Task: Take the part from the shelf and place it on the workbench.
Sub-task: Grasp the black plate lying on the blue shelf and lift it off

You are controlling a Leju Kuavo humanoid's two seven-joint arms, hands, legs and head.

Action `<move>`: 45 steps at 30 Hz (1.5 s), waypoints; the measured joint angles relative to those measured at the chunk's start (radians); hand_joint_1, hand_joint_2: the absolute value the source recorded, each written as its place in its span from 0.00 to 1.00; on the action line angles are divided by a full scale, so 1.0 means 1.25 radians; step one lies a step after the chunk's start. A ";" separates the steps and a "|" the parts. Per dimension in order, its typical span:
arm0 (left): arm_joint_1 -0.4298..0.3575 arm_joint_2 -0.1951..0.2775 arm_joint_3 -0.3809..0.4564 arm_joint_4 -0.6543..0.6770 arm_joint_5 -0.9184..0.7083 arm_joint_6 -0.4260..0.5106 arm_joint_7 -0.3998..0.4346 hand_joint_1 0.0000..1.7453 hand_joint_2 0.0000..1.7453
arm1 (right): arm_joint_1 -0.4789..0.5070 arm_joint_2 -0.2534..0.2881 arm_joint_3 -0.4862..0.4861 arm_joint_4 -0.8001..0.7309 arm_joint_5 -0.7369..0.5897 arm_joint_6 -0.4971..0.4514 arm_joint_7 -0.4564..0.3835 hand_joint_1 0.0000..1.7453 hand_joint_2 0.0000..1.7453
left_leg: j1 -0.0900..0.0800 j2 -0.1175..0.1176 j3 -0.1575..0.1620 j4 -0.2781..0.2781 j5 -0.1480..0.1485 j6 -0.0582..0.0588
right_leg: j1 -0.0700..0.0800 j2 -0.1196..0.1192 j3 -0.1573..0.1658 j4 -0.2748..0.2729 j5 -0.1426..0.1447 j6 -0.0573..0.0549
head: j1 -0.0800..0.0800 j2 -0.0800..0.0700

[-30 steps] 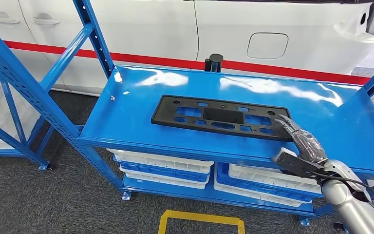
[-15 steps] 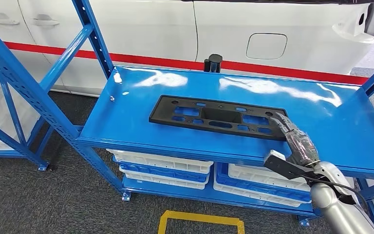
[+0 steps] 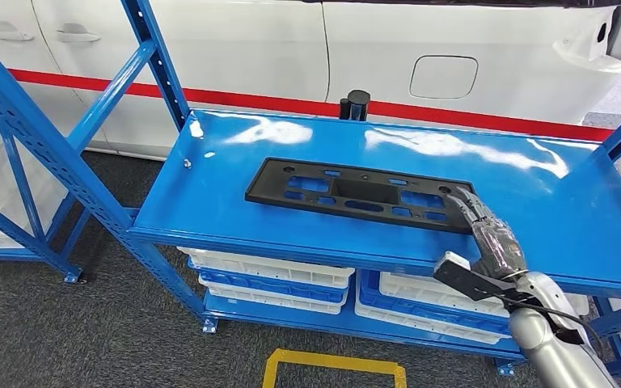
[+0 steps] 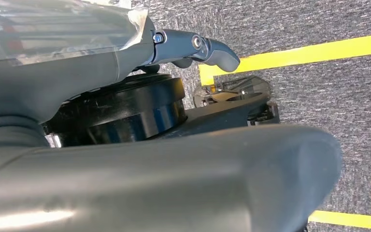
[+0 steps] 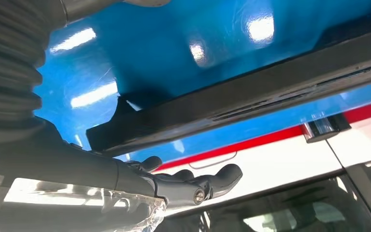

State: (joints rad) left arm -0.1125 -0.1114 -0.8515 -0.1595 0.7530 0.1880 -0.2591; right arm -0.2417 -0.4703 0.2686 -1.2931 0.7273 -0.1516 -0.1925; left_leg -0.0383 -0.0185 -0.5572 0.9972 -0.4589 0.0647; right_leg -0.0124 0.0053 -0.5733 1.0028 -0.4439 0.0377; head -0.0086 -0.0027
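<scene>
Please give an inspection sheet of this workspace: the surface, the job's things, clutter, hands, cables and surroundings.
Surface: glossy blue shelf top with light reflections.
Job's things: black part, a long flat plate with cut-outs, lies flat on the shelf top.
Clutter: small black cylinder at the shelf's rear edge; a small bolt near the left side.
Hands: right hand reaches to the part's right end, fingers extended at its edge; whether it grips, cannot tell. Left hand hangs over the floor, holding nothing.
Cables: black cable along the right wrist.
Surroundings: white bins on the lower shelves, white car behind, yellow floor marking, grey carpet.
</scene>
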 joint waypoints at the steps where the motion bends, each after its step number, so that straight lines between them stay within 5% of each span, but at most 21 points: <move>1: 0.000 0.000 -0.002 0.000 0.000 0.000 0.001 0.00 0.00 | 0.001 0.003 -0.002 -0.001 0.007 -0.006 -0.002 0.00 1.00 | 0.000 0.000 0.000 0.000 0.000 0.000 | 0.000 0.000 0.000 0.000 0.000 0.000 | 0.000 0.000; 17: -0.001 0.000 -0.009 0.000 0.001 0.000 0.006 0.00 0.00 | -0.011 0.042 -0.018 0.011 0.042 -0.038 -0.010 0.00 1.00 | 0.000 0.000 -0.002 0.000 0.000 0.000 | 0.000 0.000 -0.001 0.000 0.000 0.000 | 0.000 0.000; 45: 0.000 0.000 -0.009 0.000 0.001 0.000 0.006 0.00 0.00 | -0.017 0.050 -0.019 0.019 0.042 -0.038 -0.010 0.00 1.00 | 0.000 0.000 -0.002 0.000 0.000 0.000 | 0.000 0.000 -0.002 0.000 0.000 0.000 | 0.000 0.000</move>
State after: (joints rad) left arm -0.1119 -0.1118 -0.8629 -0.1591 0.7542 0.1884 -0.2510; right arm -0.2634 -0.4075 0.2451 -1.2688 0.7802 -0.1996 -0.2045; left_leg -0.0384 -0.0184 -0.5602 0.9971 -0.4589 0.0647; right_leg -0.0125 0.0054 -0.5758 1.0029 -0.4439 0.0376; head -0.0086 -0.0027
